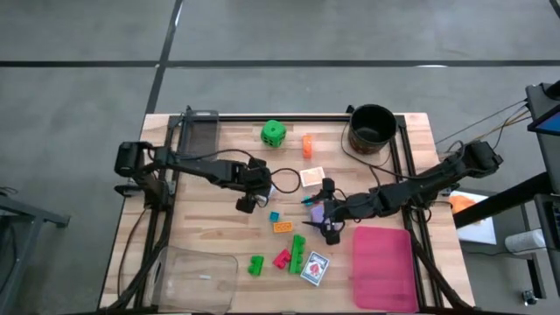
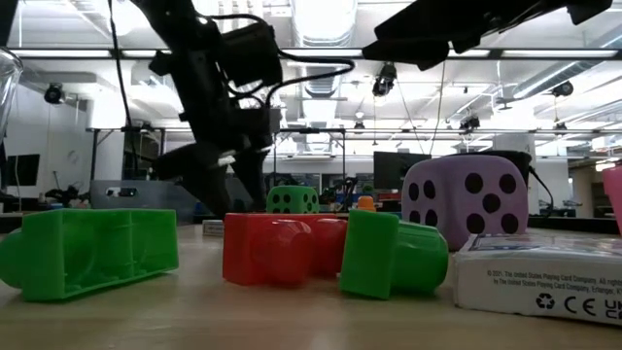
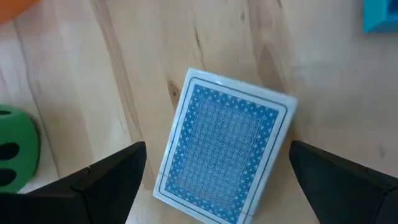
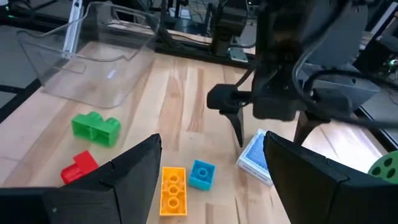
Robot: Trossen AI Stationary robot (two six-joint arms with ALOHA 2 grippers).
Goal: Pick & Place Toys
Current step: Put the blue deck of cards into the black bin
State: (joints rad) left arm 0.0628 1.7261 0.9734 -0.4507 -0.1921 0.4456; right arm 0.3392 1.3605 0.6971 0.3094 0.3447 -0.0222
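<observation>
Blue card pack (image 3: pixel 227 148) flat on tabletop (image 1: pixel 227 232), betw. spread left gripper (image 1: pixel 248 204) fingers. Right gripper (image 1: pixel 325 219) spread over purple die (image 1: pixel 317 213).

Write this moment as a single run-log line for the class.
left gripper: open, straddling blue-backed card pack | right gripper: open, empty, above purple die | pack not yet gripped
</observation>
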